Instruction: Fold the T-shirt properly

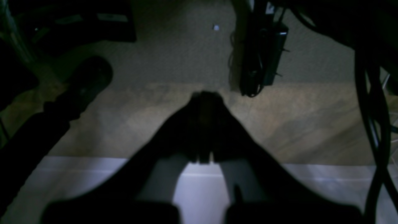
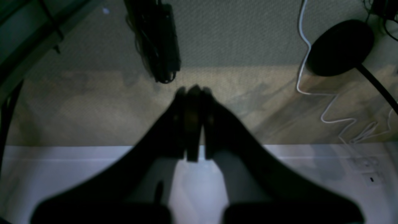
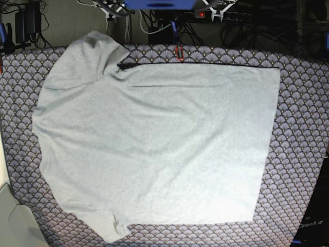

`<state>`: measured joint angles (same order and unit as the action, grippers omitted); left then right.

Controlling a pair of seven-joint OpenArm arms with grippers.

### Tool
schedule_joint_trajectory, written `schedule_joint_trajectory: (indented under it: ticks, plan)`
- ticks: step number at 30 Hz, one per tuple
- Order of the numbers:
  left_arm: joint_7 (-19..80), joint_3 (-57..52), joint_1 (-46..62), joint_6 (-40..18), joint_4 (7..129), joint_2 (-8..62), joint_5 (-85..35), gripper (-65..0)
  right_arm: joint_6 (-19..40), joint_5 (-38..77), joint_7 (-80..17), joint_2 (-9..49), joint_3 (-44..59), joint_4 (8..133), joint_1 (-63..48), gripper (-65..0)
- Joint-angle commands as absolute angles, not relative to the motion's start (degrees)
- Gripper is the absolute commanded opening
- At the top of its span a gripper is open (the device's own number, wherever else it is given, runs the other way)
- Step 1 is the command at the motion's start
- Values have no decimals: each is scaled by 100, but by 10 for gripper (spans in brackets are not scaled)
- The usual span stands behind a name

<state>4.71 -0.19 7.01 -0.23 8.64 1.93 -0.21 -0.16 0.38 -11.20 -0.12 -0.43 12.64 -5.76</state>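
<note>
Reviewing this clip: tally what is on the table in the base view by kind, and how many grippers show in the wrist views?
T-shirt, light grey, spread flat: 1
Tablecloth, scallop-patterned: 1
Grippers, jaws together: 2, left gripper and right gripper
Total: 4

My left black, tapering two-fingered gripper [image 1: 203, 124] is a dark, blurred silhouette; my right black, tapering two-fingered gripper [image 2: 192, 121] looks the same, matte and unmarked.

A robotics lab bench, by the look of it. Tangled cables [image 3: 154, 23] and power adapters [image 3: 26, 20] crowd the 12 o'clock edge behind a scallop-patterned tablecloth [image 3: 303, 128]; carpeted floor [image 2: 233, 34] lies below.
</note>
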Motion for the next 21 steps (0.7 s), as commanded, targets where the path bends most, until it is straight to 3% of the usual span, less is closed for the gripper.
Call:
schedule_joint_trajectory:
  ticks: [1,21]
  plan:
    - [479,-22,743,-22,875,215,4,-647,48,40,-1138,-4,-48,1279,-620,-650]
    - [488,-22,743,-13,875,259,13,-646,48,40,-1174,-4,-48,1587,-822,-650]
